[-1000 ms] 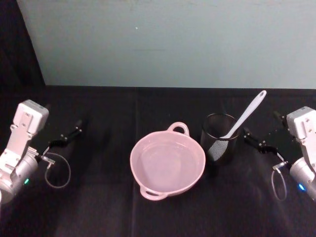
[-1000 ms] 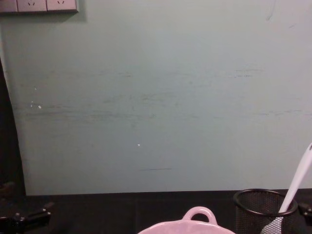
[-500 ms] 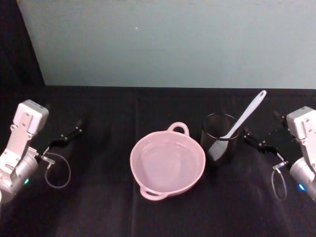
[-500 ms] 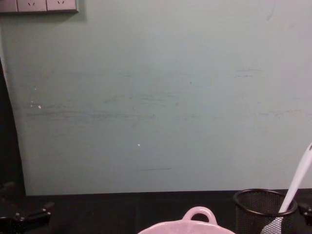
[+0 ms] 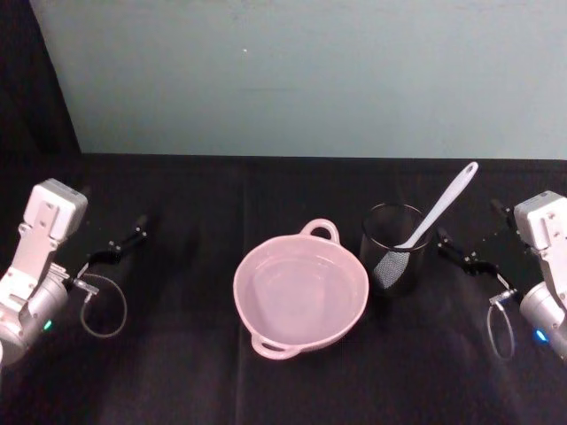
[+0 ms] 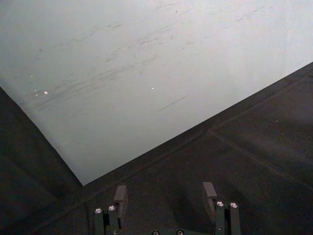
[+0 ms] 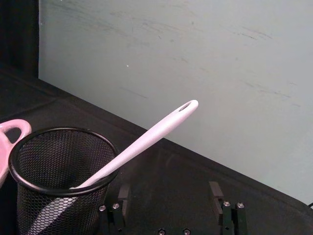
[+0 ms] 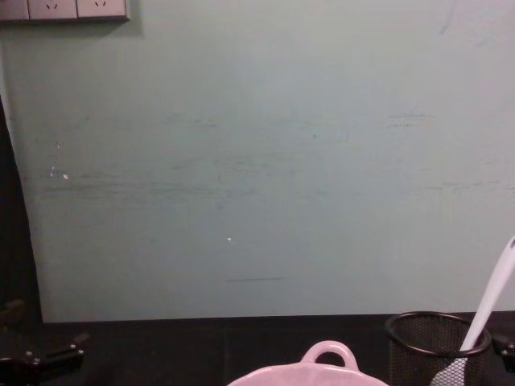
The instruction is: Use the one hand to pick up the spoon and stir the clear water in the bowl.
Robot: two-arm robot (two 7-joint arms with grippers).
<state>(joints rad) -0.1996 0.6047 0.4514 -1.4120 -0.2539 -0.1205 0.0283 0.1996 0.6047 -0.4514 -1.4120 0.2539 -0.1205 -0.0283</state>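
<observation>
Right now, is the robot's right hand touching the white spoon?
Apart. In the head view the right gripper, jaws open, sits beside the mesh cup, with dark cloth between it and the spoon.

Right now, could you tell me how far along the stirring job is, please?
Nothing is done yet. The spoon stands untouched in the black mesh cup beside the bowl. The right tool hangs open near the cup; the left tool is parked open at the left. Remaining: grasp, lift, stir.

Soft, even, rather dim light
</observation>
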